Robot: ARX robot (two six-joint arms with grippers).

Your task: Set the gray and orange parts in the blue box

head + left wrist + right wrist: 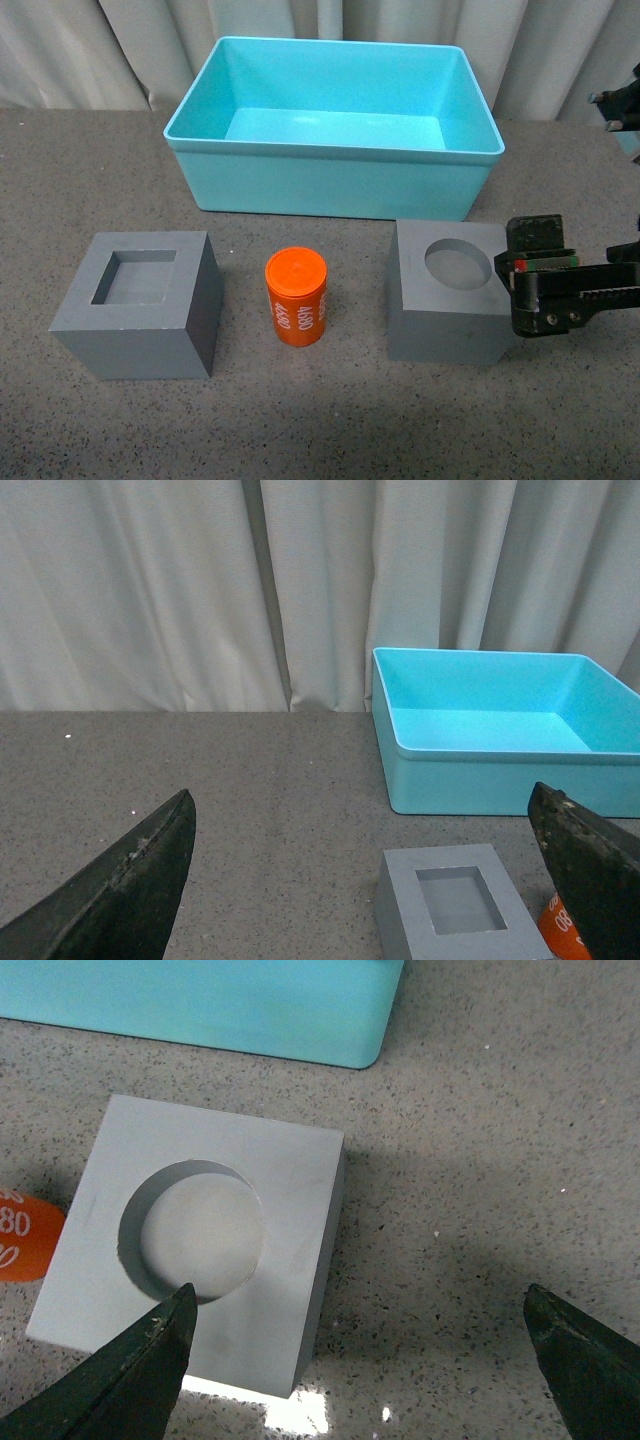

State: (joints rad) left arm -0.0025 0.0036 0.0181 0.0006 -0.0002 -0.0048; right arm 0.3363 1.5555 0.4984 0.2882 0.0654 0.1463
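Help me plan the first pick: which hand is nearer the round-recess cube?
Right. The right hand hovers beside the round-recess cube; the left hand faces the square-recess cube, farther off.

My chest camera faces forward over the table (300,420). My left wrist looks level and far, my right wrist down and close. All share the turquoise bin (330,190).

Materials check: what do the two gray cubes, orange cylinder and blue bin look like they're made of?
Square-recess cube and round-recess cube: uniform matte gray with no shine. Plastic or dense foam, can't tell which.
Orange cylinder: smooth, slight sheen, printed white digits. Probably plastic.
Blue box: looks like moulded plastic, with a soft sheen, a rimmed edge and rounded corners.
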